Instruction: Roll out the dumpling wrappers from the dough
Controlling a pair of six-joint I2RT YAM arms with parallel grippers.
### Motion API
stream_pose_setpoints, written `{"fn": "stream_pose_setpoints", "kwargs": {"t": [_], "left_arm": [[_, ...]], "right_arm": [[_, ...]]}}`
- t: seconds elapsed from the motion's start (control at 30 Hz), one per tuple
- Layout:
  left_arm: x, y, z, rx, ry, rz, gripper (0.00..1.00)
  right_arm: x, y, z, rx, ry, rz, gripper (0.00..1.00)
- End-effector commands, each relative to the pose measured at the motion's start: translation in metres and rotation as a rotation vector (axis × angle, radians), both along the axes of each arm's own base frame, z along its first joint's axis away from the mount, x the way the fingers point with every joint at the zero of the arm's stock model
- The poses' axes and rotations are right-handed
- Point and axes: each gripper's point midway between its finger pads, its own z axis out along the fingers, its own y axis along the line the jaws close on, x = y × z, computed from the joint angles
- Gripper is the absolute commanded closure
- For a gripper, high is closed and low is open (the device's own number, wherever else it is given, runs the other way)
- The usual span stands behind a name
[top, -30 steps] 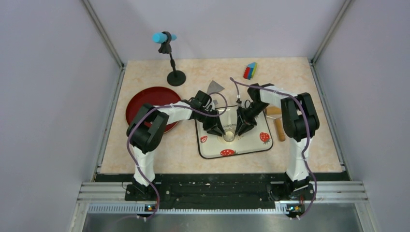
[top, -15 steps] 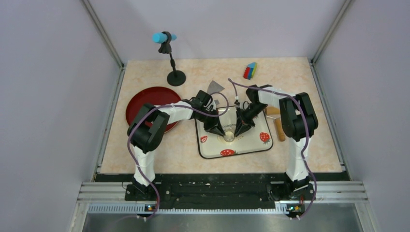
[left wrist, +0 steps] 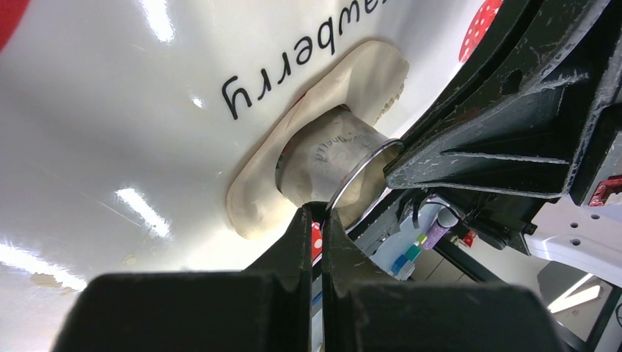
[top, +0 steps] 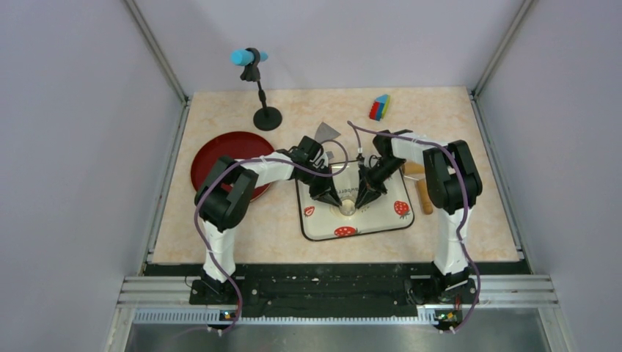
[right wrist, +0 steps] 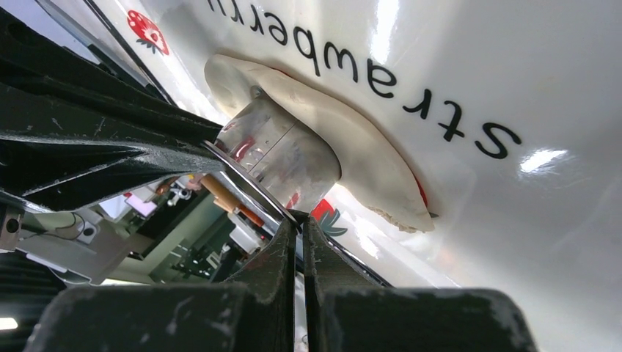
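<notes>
Ring cutter down on the dough, pinched from both sides

My left gripper (left wrist: 315,214) and right gripper (right wrist: 297,221) are each all but closed, nipping the thin top rim of the ring cutter (left wrist: 331,158) from opposite sides. The dough (right wrist: 370,161), a pale cream flat oval sheet with ragged ends, lies just beyond my fingertips on the strawberry mat (left wrist: 110,110), under the cutter. I judge it best to press evenly with both, twist slightly, then lift straight so the cut comes clean.

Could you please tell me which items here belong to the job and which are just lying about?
Job: dough, ring cutter, strawberry mat, rolling pin.
Lying about: red plate, microphone stand, coloured blocks, scraper.
</notes>
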Motion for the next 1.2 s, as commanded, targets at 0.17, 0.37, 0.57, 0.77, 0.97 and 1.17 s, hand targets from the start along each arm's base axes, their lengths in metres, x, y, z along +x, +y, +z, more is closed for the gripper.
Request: {"fn": "stream_pose_setpoints", "kwargs": {"t": [0.17, 0.37, 0.57, 0.77, 0.97, 1.17], "left_arm": [[-0.033, 0.031, -0.068, 0.253, 0.09, -0.032, 1.0], [-0.024, 0.029, -0.057, 0.258, 0.055, -0.024, 1.0], [0.0, 0.02, -0.025, 0.251, -0.021, -0.006, 0.83], [0.02, 0.011, 0.015, 0.223, -0.101, 0.007, 0.63], [0.032, 0.002, 0.055, 0.157, -0.174, 0.019, 0.53], [0.037, 0.0, 0.078, 0.051, -0.189, 0.068, 0.49]], "right_arm": [[-0.028, -0.045, -0.065, -0.322, 0.01, 0.134, 1.0], [-0.013, -0.032, -0.046, -0.256, -0.043, 0.122, 1.0], [0.01, -0.021, -0.019, -0.22, -0.114, 0.11, 0.74], [0.026, -0.012, 0.012, -0.187, -0.166, 0.094, 0.55], [0.036, -0.008, 0.036, -0.171, -0.213, 0.089, 0.35], [0.047, -0.012, 0.048, -0.158, -0.255, 0.056, 0.24]]}}
